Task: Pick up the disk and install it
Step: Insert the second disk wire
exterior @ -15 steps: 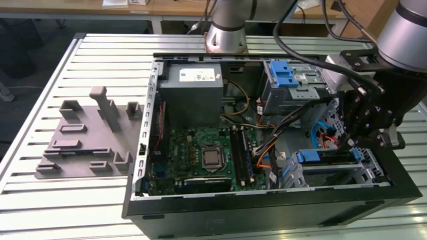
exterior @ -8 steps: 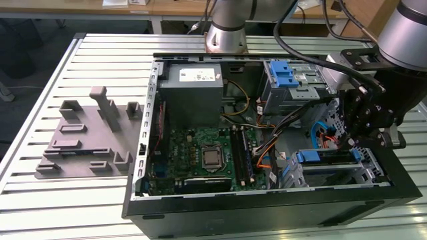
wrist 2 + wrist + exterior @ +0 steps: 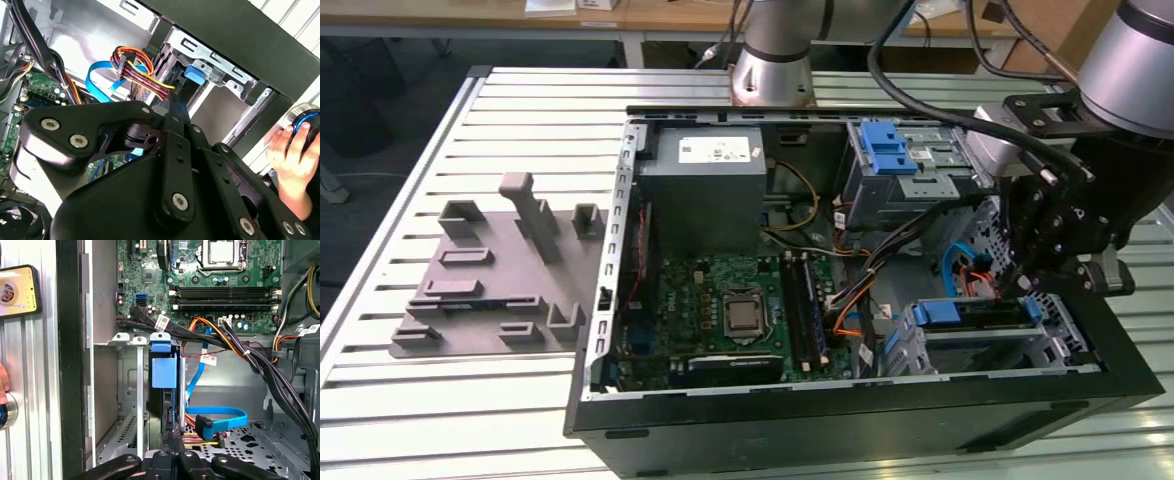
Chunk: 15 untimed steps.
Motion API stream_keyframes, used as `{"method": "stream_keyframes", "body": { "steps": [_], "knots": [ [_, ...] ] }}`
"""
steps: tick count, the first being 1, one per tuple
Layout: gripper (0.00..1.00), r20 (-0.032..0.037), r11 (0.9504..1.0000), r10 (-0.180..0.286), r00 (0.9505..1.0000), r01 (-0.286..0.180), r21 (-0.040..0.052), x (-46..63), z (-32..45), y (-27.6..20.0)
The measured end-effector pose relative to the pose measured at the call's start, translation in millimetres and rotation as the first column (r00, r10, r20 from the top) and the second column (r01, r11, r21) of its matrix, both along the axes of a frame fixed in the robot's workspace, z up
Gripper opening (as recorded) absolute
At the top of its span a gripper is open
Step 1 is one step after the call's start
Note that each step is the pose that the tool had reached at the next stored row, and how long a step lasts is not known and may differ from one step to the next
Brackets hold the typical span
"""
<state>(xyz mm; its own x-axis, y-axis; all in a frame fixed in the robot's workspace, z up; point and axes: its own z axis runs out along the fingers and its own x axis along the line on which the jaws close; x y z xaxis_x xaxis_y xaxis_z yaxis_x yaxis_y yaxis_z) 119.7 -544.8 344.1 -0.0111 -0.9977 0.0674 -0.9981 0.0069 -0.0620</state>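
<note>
The end effector (image 3: 1023, 290) hangs over the drive bay at the exterior view's right end of the open computer case (image 3: 854, 415), reaching down just beside the disk (image 3: 970, 313). In the first wrist view its black fingers (image 3: 172, 440) sit pressed together at the near end of the disk (image 3: 164, 405), with no gap showing between them; whether they actually pinch the disk's edge I cannot tell. The disk stands on edge inside the silver bay (image 3: 131, 390), blue bracket tab (image 3: 164, 371) up against the bay's lip, so it looks seated in its slot. In the second wrist view the end effector's dark linkage (image 3: 165, 165) crowds the foreground, with the blue tab (image 3: 195, 75) and the bundle of red, yellow and orange wires (image 3: 145, 70) beyond it.

Moving outward: a blue flat cable (image 3: 220, 415) loops over the case floor beside the bay, and the green motherboard (image 3: 720, 310) lies further in. A second cage with a blue latch (image 3: 897, 150) sits at the far side. On the slatted worktop (image 3: 467, 400) rests a grey fixture (image 3: 494, 270). A person's hand (image 3: 295, 165) rests on a round knob outside the case wall, and a phone (image 3: 19, 290) lies nearby.
</note>
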Motion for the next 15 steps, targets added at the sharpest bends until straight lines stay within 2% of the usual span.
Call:
{"method": "stream_keyframes", "body": {
  "steps": [12,15],
  "knots": [
    [0.11,-0.0009,1.0000,0.000,1.0000,0.000,0.0007,-0.1,5.8,0.1],
    [0.11,-0.0010,1.0000,0.000,1.0000,0.000,0.0018,-3.8,6.6,0.1]
  ]
}}
